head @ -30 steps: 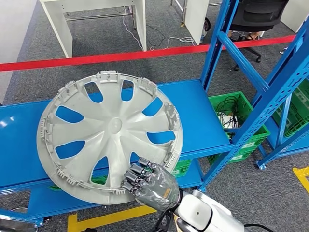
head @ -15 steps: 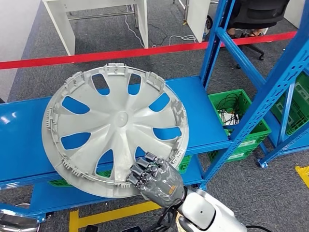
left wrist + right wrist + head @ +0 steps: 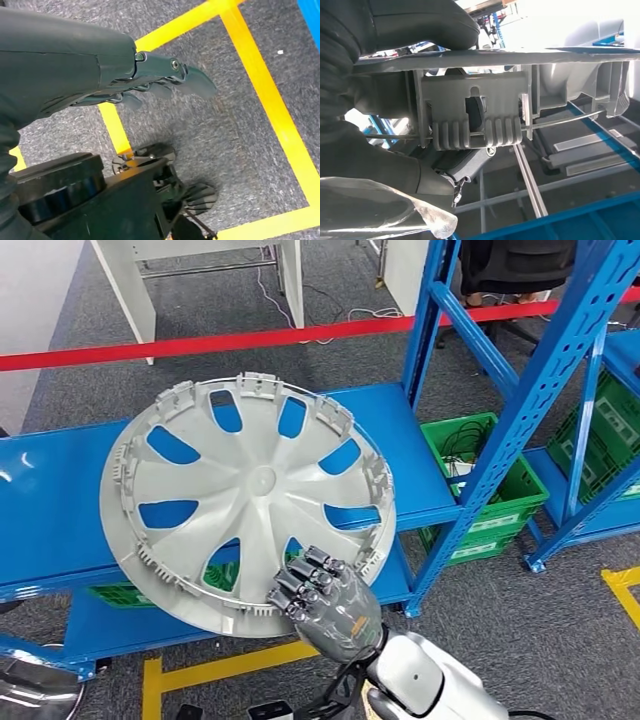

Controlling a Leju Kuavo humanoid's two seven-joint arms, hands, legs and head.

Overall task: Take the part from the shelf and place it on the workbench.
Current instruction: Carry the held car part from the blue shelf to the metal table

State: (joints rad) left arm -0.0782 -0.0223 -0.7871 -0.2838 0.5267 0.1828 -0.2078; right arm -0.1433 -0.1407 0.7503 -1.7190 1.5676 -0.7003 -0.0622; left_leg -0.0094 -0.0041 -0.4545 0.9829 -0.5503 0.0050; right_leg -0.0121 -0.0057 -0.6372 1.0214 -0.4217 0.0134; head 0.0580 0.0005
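The part is a large grey wheel cover [image 3: 249,498] with several spokes, held tilted above the blue shelf board [image 3: 53,510]. My right hand [image 3: 326,608] grips its near rim from below right, fingers curled over the edge. In the right wrist view the cover's rim and ribbed clip [image 3: 478,117] sit between the thumb and the fingers [image 3: 448,172]. My left hand [image 3: 151,80] hangs over the grey floor, its fingers extended and holding nothing.
Blue rack uprights [image 3: 528,400] stand to the right, with green crates [image 3: 483,490] under them. A red barrier tape [image 3: 226,340] and white table legs [image 3: 124,285] lie beyond the shelf. Yellow floor tape [image 3: 264,100] marks the carpet near me.
The whole picture has shifted, so the camera has moved. The cover in my right hand sits slightly further right and lower against the shelf than a second ago.
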